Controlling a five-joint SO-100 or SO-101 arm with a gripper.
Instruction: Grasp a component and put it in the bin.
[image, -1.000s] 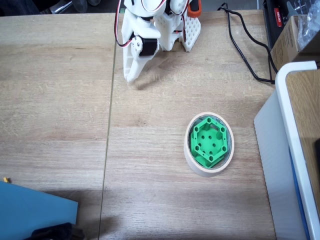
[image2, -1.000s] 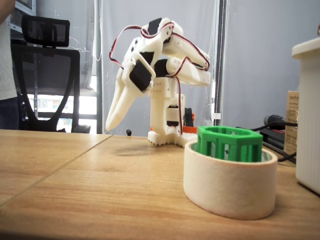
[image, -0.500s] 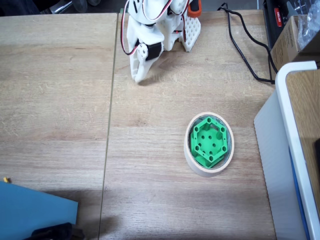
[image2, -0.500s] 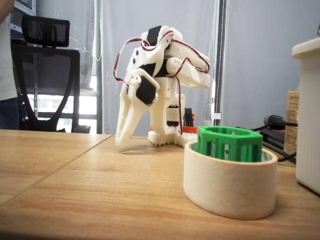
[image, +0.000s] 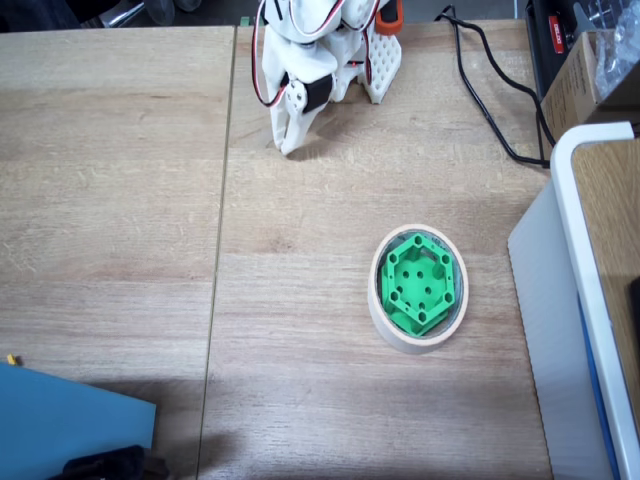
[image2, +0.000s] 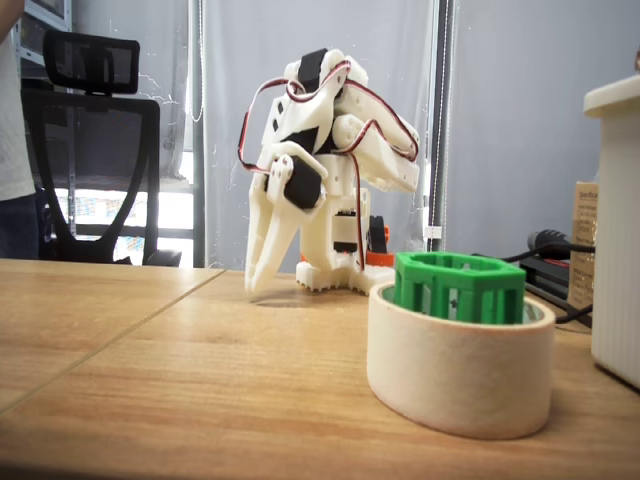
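Green plastic component (image: 419, 283), hexagonal, holed plate, corner posts: sits inside the bin (image: 385, 322), a cream ring of masking tape, its top standing above the rim in the low fixed view (image2: 459, 286). Bin rests on the wooden table (image: 120, 200), well apart from the arm. White gripper (image: 289, 146): folded near the arm's base, tips pointing down close to the tabletop, fingers together, holding nothing. Black cable (image: 490, 95) beside the base.
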